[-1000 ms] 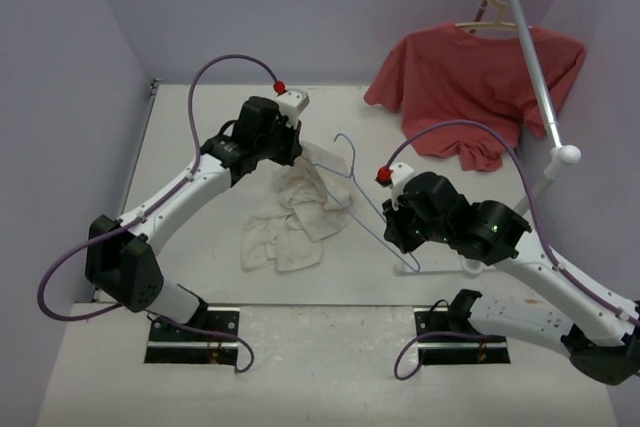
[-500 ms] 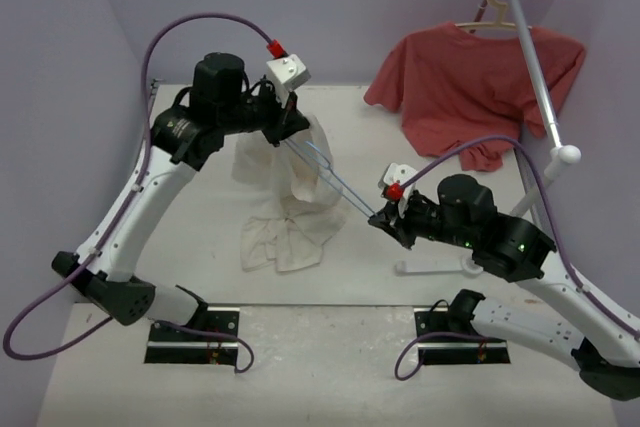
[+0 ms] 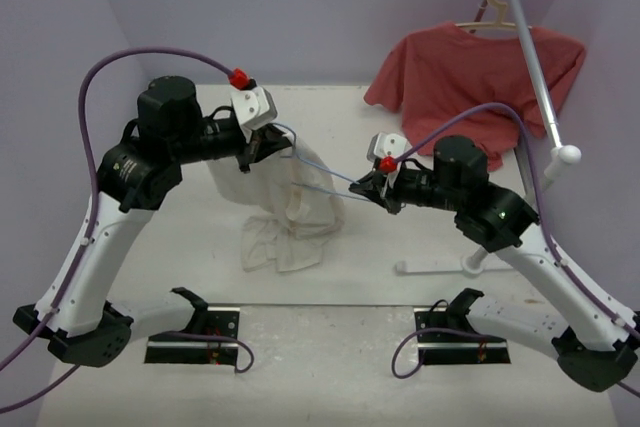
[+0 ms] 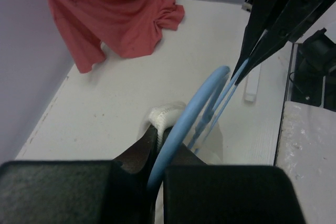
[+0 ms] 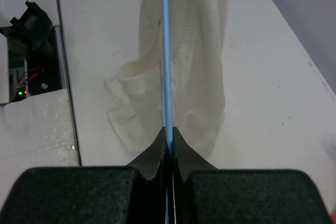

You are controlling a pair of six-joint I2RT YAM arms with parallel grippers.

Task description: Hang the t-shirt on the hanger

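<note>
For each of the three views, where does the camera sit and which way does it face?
Top external: above and behind the bases, facing down over the table; both arms whole, left hand, right hand.
Left wrist: on the left arm, facing the right hand and red t-shirt; own fingers clamp the hanger.
Right wrist: on the right arm, facing along the hanger to the t-shirt; own fingers below.
Shared: both wrist views show hanger and t-shirt.
</note>
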